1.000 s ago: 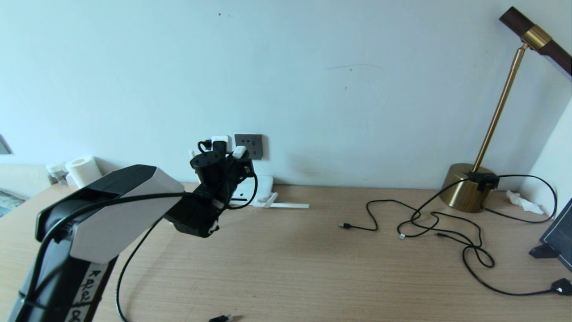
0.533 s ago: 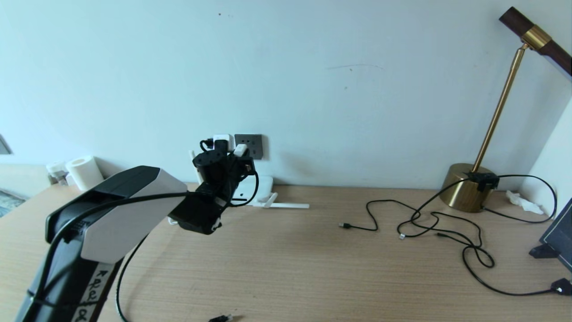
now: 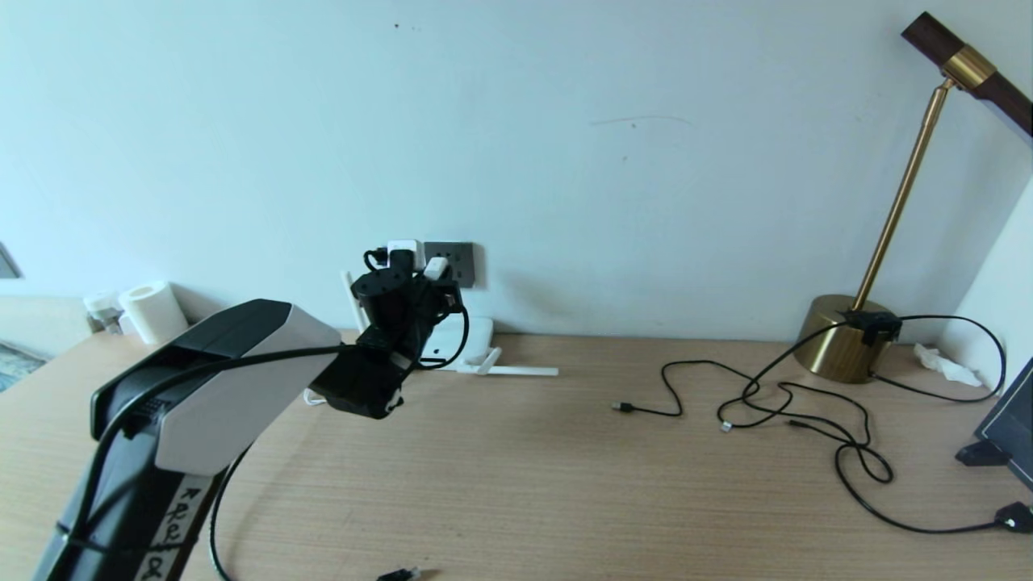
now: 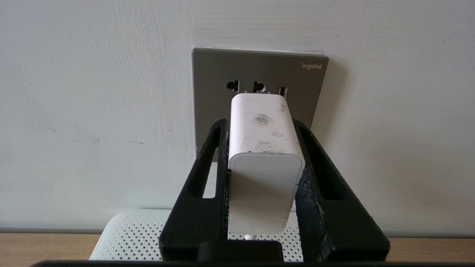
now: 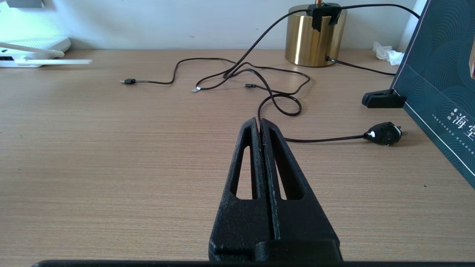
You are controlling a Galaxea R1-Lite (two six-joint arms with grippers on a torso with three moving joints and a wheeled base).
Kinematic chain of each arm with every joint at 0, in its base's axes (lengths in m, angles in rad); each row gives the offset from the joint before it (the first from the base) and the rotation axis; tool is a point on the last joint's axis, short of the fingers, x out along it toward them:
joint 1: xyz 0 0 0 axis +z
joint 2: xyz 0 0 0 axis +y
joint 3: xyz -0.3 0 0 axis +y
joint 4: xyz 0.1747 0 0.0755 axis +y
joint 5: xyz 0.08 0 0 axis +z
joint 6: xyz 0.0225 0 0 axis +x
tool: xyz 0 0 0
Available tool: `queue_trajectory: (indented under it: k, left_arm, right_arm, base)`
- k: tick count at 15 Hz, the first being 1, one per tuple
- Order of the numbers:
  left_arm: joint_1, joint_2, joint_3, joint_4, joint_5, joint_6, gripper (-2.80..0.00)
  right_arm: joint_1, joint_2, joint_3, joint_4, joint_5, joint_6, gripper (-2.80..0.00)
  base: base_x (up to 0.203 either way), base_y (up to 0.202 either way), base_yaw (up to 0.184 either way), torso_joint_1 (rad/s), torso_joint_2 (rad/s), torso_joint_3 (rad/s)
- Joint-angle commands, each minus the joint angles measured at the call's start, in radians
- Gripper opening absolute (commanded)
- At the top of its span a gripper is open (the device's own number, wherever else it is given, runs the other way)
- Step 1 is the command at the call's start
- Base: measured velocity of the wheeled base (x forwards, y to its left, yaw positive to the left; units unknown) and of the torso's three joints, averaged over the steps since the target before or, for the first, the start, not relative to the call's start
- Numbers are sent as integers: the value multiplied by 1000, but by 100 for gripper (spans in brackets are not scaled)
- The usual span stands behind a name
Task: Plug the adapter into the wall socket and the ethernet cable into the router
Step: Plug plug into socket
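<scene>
Left tool [image 4: 264,163] clamped on white adapter [image 4: 264,148], just short of dark-grey Legrand wall socket [image 4: 211,96]; best pushed in straight, pins level with holes. Right tool [image 5: 261,124] together above table [image 5: 111,148]

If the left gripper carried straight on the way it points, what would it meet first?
Most likely the wall socket. The left gripper is shut on the adapter, whose front end points at the dark plate just below its upper pin holes. The remaining gap is hard to judge; the adapter would touch first.
</scene>
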Motion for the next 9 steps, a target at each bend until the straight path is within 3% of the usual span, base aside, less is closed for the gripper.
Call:
queue_trajectory:
  k: [1, 9]
  left_arm:
    - [0, 11, -12, -4, 2, 1, -280]
    - [2, 17, -47, 31, 1, -1, -280]
  right_arm:
    - [1, 0, 9, 0, 0, 0, -280]
    - [0, 0, 9, 0, -1, 0, -280]
  base:
    - [0, 0, 0, 0, 0, 0]
    - [0, 0, 0, 0, 0, 0]
